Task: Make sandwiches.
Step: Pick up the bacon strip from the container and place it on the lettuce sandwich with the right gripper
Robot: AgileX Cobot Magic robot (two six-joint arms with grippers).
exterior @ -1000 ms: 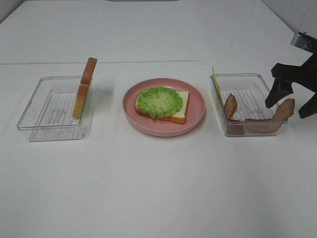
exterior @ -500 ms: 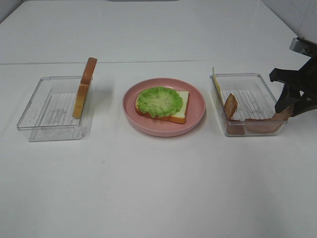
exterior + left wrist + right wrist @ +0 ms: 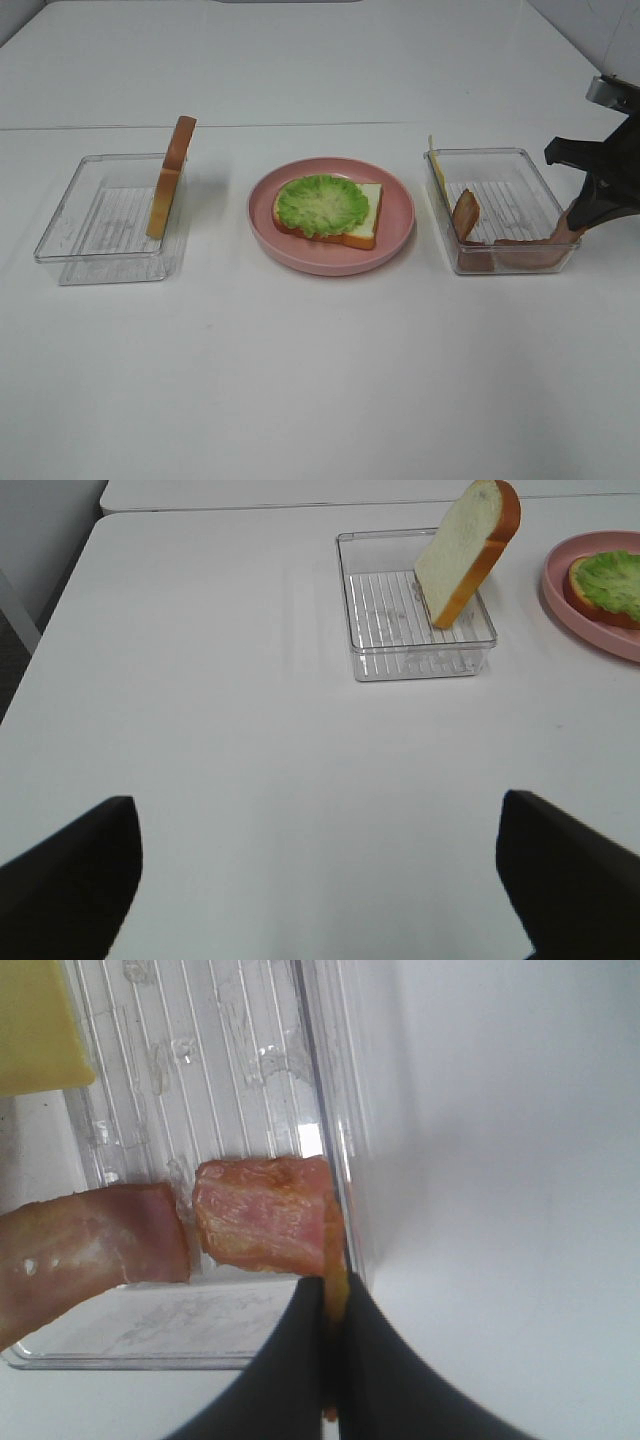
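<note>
With the right jaws clenched on the bacon strip point(image 3: 262, 1225) at the tray's point(image 3: 485, 152) rim, a straight lift seemed safest.

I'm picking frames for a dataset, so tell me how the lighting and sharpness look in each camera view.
Exterior high: soft, even light, sharp throughout, only a faint shadow beside the standing bread slice. Left wrist: table bright, near-washed; the left claw fingers are dark, blurred shapes. Right wrist: the clear tray catches glare on its ribs; bacon strip crisp, the right claw a black silhouette.
</note>
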